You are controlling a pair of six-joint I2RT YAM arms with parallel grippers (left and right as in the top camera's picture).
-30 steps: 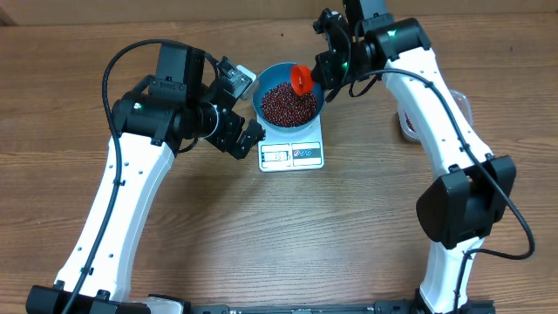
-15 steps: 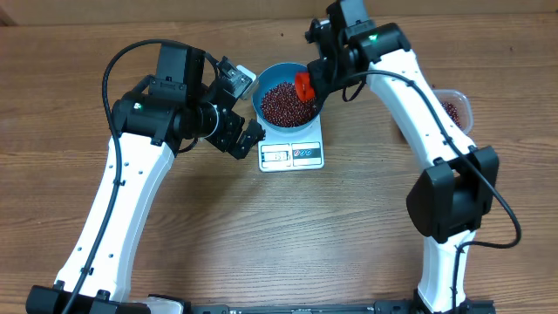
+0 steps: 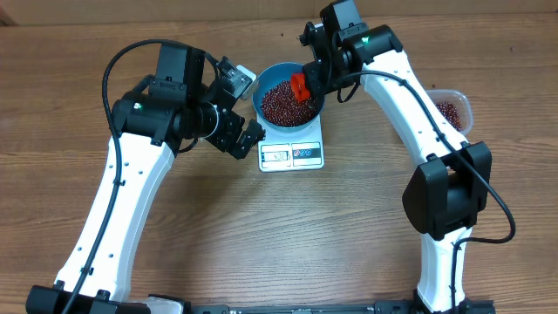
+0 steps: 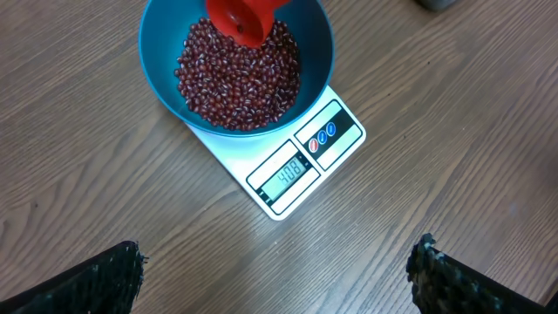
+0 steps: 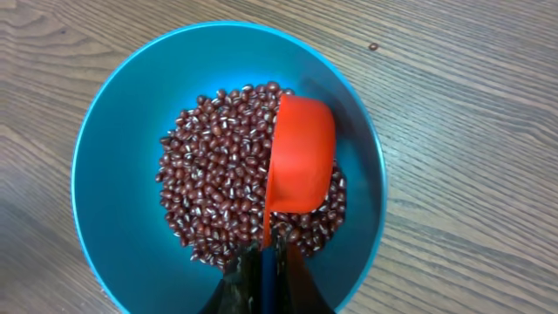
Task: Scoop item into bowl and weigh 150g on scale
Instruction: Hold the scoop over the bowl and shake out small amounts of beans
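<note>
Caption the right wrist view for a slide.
Right hand holds a red scoop over beans in the blue bowl.

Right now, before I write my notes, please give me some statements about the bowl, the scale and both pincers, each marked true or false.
1. The blue bowl stands on the white scale. True.
2. The right pincer holds a red scoop above the beans in the bowl. True.
3. The left pincer grips the bowl's rim. False: it is open, holds nothing, and is apart from the bowl.
4. The clear tub is empty. False: some beans lie in it.
</note>
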